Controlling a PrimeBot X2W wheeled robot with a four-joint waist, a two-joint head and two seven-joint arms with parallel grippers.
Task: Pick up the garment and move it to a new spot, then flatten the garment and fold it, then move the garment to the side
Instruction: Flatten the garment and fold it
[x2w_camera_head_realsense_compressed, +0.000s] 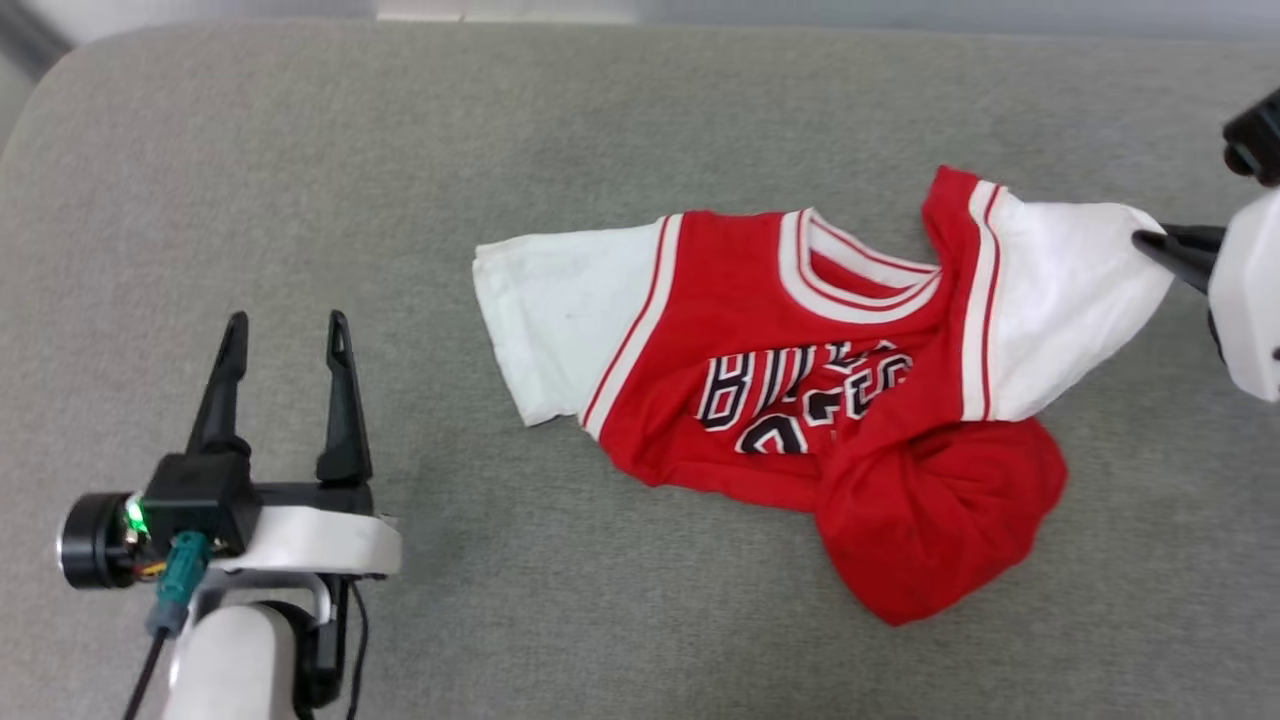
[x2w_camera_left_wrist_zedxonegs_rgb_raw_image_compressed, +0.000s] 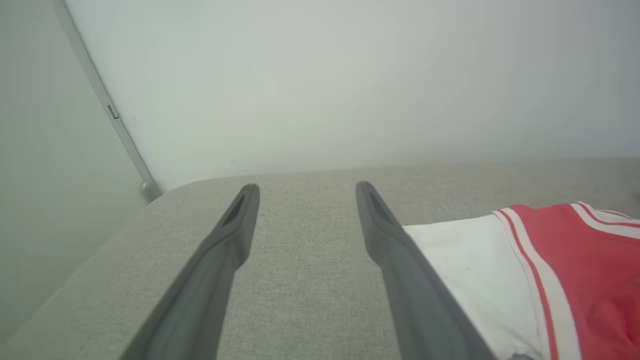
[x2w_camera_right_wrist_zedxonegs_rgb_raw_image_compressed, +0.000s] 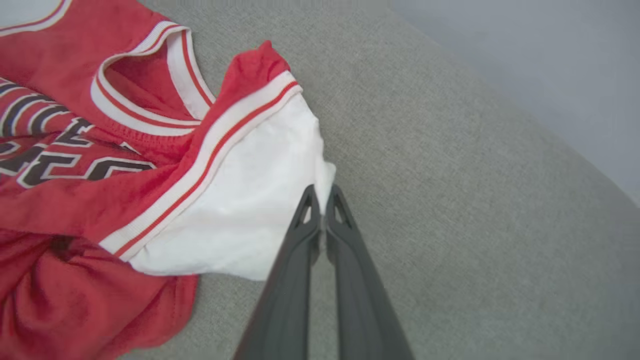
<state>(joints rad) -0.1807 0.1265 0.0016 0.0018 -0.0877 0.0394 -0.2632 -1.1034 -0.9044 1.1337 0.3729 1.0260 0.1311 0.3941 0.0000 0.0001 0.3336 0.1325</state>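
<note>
The garment (x2w_camera_head_realsense_compressed: 800, 400), a red jersey with white sleeves and black lettering, lies rumpled on the grey cushion, its lower part bunched at the front right. My right gripper (x2w_camera_head_realsense_compressed: 1150, 243) is shut on the edge of the garment's right white sleeve (x2w_camera_right_wrist_zedxonegs_rgb_raw_image_compressed: 260, 200), pinching the cloth between its fingertips (x2w_camera_right_wrist_zedxonegs_rgb_raw_image_compressed: 322, 197). My left gripper (x2w_camera_head_realsense_compressed: 285, 335) stands open over bare cushion, well left of the other white sleeve (x2w_camera_head_realsense_compressed: 555, 320). In the left wrist view the garment (x2w_camera_left_wrist_zedxonegs_rgb_raw_image_compressed: 525, 270) lies just right of my left gripper (x2w_camera_left_wrist_zedxonegs_rgb_raw_image_compressed: 305, 192).
The grey fabric cushion (x2w_camera_head_realsense_compressed: 400, 150) spreads all around the garment, with a rounded corner at the far left (x2w_camera_left_wrist_zedxonegs_rgb_raw_image_compressed: 165, 197). A pale wall (x2w_camera_left_wrist_zedxonegs_rgb_raw_image_compressed: 350, 75) rises behind its back edge.
</note>
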